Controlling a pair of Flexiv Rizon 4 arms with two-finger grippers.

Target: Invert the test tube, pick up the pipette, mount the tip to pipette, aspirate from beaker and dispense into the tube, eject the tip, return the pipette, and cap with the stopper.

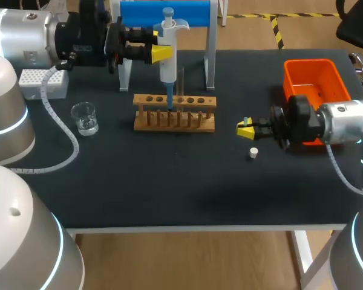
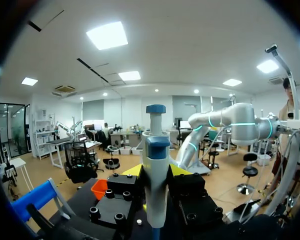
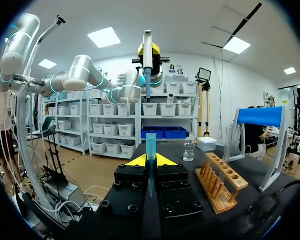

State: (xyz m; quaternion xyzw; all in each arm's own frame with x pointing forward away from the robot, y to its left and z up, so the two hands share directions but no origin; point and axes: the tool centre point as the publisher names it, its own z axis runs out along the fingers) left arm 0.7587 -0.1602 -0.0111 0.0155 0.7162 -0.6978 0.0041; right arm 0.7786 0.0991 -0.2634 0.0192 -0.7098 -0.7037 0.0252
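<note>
Far left: tip box (image 1: 42,83), with beaker (image 1: 85,118) nearer. Left gripper (image 1: 161,53) clamped on pipette (image 1: 168,67), nozzle down at wooden rack (image 1: 174,113), test tube (image 1: 181,80) just right of it. Right gripper (image 1: 247,128) pinching teal tip (image 1: 245,121); stopper (image 1: 253,153) just nearer. Risks: off-line descent knocking test tube over, teal tip slipping from narrow pinch.

On my dark table (image 1: 169,187) an orange bin (image 1: 308,62) sits far right, a wooden rack (image 1: 199,124) mid-table, a blue-topped stand (image 1: 136,13) behind it, and a white box (image 1: 31,78) far left.
</note>
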